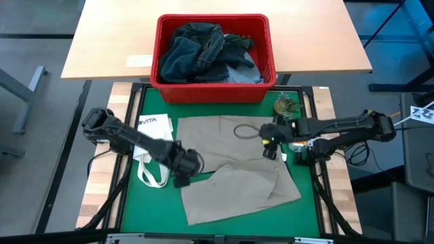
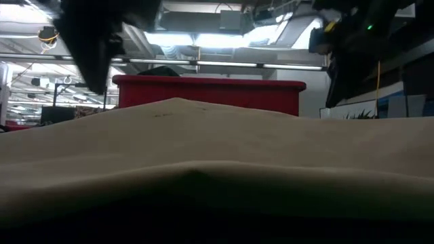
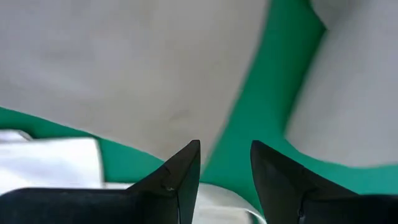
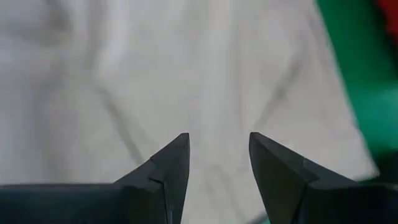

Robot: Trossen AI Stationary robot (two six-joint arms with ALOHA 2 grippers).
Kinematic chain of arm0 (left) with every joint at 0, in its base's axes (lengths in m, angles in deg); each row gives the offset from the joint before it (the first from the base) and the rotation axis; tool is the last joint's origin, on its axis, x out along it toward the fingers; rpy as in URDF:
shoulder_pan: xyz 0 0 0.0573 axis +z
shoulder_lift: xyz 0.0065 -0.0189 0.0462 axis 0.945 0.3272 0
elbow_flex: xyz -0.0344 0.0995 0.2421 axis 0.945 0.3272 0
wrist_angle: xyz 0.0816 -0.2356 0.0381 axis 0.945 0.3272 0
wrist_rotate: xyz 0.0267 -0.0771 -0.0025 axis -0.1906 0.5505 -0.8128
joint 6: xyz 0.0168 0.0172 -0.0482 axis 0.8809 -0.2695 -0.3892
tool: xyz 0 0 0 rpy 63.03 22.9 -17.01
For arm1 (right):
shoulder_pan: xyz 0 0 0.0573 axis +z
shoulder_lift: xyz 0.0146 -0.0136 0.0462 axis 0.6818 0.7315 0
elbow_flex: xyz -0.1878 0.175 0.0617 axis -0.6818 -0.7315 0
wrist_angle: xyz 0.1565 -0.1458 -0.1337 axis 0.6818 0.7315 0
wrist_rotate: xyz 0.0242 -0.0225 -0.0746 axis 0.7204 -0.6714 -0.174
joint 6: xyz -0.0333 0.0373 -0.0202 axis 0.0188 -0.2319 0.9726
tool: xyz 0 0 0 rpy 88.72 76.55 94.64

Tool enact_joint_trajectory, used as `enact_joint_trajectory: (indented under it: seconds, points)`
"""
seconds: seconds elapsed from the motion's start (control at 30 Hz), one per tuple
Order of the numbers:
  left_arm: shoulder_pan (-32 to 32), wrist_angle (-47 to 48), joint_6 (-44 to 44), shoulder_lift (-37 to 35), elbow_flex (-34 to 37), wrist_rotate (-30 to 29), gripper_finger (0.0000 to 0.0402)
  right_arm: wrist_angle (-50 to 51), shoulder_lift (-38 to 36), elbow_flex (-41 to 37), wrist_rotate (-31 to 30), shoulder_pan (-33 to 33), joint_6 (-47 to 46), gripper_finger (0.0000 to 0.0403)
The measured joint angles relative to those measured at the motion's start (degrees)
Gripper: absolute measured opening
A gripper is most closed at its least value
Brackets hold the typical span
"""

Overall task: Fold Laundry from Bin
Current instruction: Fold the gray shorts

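Left gripper [image 1: 182,177] hangs over the left edge of the beige trousers [image 1: 234,166], near the green mat's [image 1: 146,207] left-front area; its wrist view shows two dark wedge fingers [image 3: 180,174] parted with nothing between them, green mat and cloth edge beyond. Right gripper [image 1: 270,150] sits over the trousers' right side, near the mat's right edge, jaws likewise parted and empty, over wrinkled beige cloth [image 4: 186,74].

Trousers: soft matte woven fabric, spread flat across the mat's middle, one leg angled toward the front-right corner, shallow creases. A thin dark cable loop [image 1: 245,131] from the right gripper hangs above the upper part.

White tote bag [image 1: 150,152], limp with looped straps, lies on the mat's left side just beside the left gripper.

Red bin [image 1: 213,91]: rigid rectangular plastic, thick rim, at the mat's far edge, butted against the wooden desk [image 1: 102,41]. Inside: crumpled heap of dark navy jeans [image 1: 196,47], light blue denim [image 1: 245,74] at the right-front corner.

Small olive-green lump [image 1: 286,105] sits at the mat's far-right corner.
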Motion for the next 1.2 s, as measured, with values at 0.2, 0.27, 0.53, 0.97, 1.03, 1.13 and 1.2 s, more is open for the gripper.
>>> enact_joint_trajectory:
  seconds: [0.2,0.27,0.53,0.97,1.03,1.13,1.2]
  points:
    - [-8.8,-3.8,-5.4,1.3,0.0,-1.7,0.0135,-4.1,0.0,0.0,0.0,9.8,-4.5,0.0165]
    - [-11.2,-6.8,-6.4,2.1,0.0,-2.2,0.0135,-5.0,0.0,0.0,-0.1,12.5,-5.8,0.0166]
    - [-18.2,-21.8,-15.2,5.1,0.1,-3.4,0.0135,-7.0,0.0,0.0,-0.5,20.4,-7.5,0.0166]
    - [-23.6,-44.0,-14.6,14.8,0.1,-10.1,0.0135,-8.7,0.0,0.0,-2.0,24.6,-8.8,0.0166]
    - [-24.0,-43.9,-14.9,15.6,0.1,-9.5,0.0135,-8.7,0.0,0.0,-2.0,24.6,-8.8,0.0166]
    - [-24.7,-44.1,-15.1,16.7,0.1,-9.2,0.0135,-8.7,0.0,0.0,-2.0,24.5,-8.8,0.0166]
    - [-25.1,-44.1,-15.2,17.7,0.1,-9.1,0.0135,-8.7,0.0,0.0,-2.0,24.5,-8.8,0.0166]
